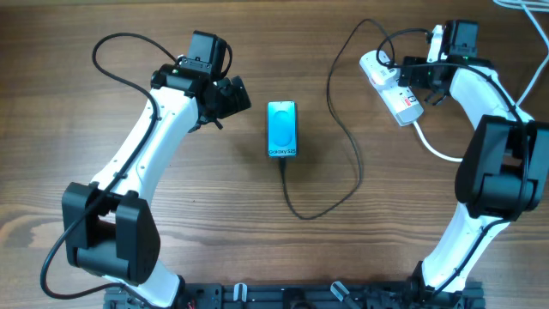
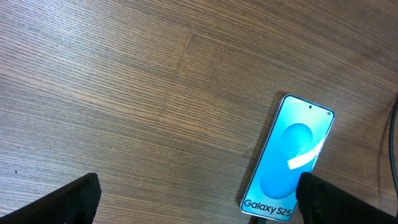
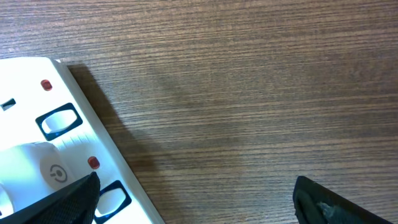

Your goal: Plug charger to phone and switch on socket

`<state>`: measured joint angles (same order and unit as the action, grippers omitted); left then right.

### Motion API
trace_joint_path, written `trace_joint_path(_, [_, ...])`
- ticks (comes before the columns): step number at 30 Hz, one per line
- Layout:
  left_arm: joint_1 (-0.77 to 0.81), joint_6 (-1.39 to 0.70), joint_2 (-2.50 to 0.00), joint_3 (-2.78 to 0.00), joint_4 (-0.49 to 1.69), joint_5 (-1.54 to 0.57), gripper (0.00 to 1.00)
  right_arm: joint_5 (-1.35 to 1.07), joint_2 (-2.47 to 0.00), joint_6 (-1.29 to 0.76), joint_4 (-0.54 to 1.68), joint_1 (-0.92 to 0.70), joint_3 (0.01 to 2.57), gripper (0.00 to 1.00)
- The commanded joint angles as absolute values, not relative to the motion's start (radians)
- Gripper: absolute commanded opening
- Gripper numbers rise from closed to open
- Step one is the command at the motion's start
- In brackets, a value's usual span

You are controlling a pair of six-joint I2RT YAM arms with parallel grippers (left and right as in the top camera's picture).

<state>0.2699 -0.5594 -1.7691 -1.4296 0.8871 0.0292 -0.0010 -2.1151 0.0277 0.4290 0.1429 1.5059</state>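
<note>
The left hand (image 2: pixel 199 183) hangs over bare wood left of the middle of the table (image 1: pixel 69 86). Its fingers (image 2: pixel 65 202) are spread wide and hold nothing. Just to its right the phone (image 1: pixel 282 129) lies flat near mid-table, a little closer to the far edge than the near one. Its screen faces up and its label strip points toward the near edge. In the left wrist view one fingertip sits just beside that label end.

The charger (image 1: pixel 347 137) meets the phone at the label end, but whether its tip is fully seated cannot be told. From there it drops toward the near edge, curls right and climbs in one long loop almost to the far edge. It then bends down to the socket (image 1: pixel 390 86).

The socket lies aslant near the far right corner. A white plug body (image 3: pixel 25 171) sits in one of its outlets, and two small red spots (image 3: pixel 93 163) show beside the outlets. The right hand (image 3: pixel 198 183) hovers at the socket, also spread wide and holding nothing. One finger is over the socket's long edge and the other is over bare wood. A thick white lead (image 1: pixel 437 150) leaves the socket's near end and passes under the right arm (image 1: pixel 502 163).

Bare wood shows between the left hand and the phone, inside the charger's loop, and along the left edge.
</note>
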Motion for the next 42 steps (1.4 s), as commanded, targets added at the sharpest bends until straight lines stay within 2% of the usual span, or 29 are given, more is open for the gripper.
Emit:
trace_joint_path(1, [0.265,-0.566,-1.767,-1.427,0.888,0.043,1.0,-0.023,-2.151,0.015,0.423,0.142,1.494,1.0])
trace_joint_path(42, [0.265,-0.566,-1.767,-1.427,0.888,0.043,1.0,-0.053,-2.153,0.023,0.453,0.153,1.492,1.0])
